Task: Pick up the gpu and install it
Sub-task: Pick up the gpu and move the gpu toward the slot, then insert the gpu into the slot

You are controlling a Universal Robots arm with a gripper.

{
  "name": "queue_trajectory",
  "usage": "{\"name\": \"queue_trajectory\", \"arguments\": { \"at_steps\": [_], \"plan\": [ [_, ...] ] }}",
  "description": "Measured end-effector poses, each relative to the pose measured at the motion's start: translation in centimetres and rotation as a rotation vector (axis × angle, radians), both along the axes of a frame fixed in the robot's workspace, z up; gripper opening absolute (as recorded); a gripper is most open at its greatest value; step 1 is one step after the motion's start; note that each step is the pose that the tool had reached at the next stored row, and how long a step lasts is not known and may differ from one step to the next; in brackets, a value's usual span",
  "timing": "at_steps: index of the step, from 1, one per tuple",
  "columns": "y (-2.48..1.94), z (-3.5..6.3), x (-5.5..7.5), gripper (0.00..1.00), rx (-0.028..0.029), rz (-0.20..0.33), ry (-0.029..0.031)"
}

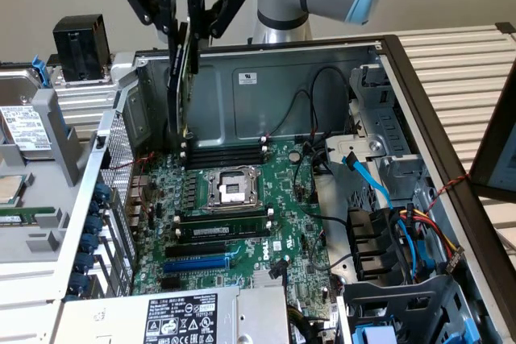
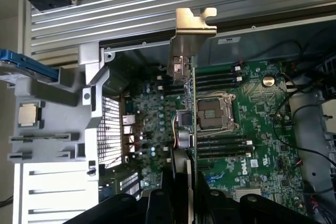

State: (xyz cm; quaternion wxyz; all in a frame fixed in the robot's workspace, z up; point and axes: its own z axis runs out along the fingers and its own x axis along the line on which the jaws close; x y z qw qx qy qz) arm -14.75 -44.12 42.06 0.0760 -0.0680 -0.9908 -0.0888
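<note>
We count one gpu (image 1: 179, 86), hanging upright and edge-on with its metal bracket (image 2: 195, 24) at one end, and the single gripper (image 1: 189, 31) is clamped on it from above. It hangs over the motherboard (image 1: 242, 223) inside the open case (image 1: 419, 118), close by the one empty CPU socket (image 1: 232, 189). Around it we find one blue expansion slot (image 1: 197, 263) on the board's near side, one blue cable (image 1: 367, 176) and a bundle of coloured wires (image 1: 427, 227) well off to the exterior view's right, and one black cube-shaped box (image 1: 81, 36) outside the case.
</note>
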Motion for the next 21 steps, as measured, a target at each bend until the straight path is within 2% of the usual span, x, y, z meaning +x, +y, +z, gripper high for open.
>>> {"name": "queue_trajectory", "arguments": {
  "at_steps": [5, 6, 7, 9, 11, 13, 15, 16, 18, 20, 21],
  "plan": [
    [0.0, -0.23, 1.4, 0.27, -0.0001, 0.0, 0.041],
    [0.0, -0.26, 1.7, 0.27, -0.0001, 0.0, 0.0431],
    [-0.01, -0.29, 1.9, 0.27, -0.0025, 0.0, 0.0433],
    [-0.01, -0.39, 2.2, 0.27, -0.0151, 0.0, 0.0433],
    [0.0, -0.52, 2.5, 0.27, -0.0237, -0.001, 0.0428],
    [0.0, -0.66, 3.0, 0.27, -0.0314, -0.001, 0.0411],
    [-0.01, -0.8, 3.2, 0.27, -0.034, -0.001, 0.0348],
    [-0.01, -0.85, 3.2, 0.27, -0.0349, -0.001, 0.0292],
    [0.1, -0.93, 3.3, 0.27, -0.0366, 0.002, 0.0143],
    [0.13, -1.01, 3.3, 0.27, -0.037, 0.024, -0.0021],
    [0.13, -1.04, 3.3, 0.27, -0.037, 0.041, -0.0076]
  ]
}}
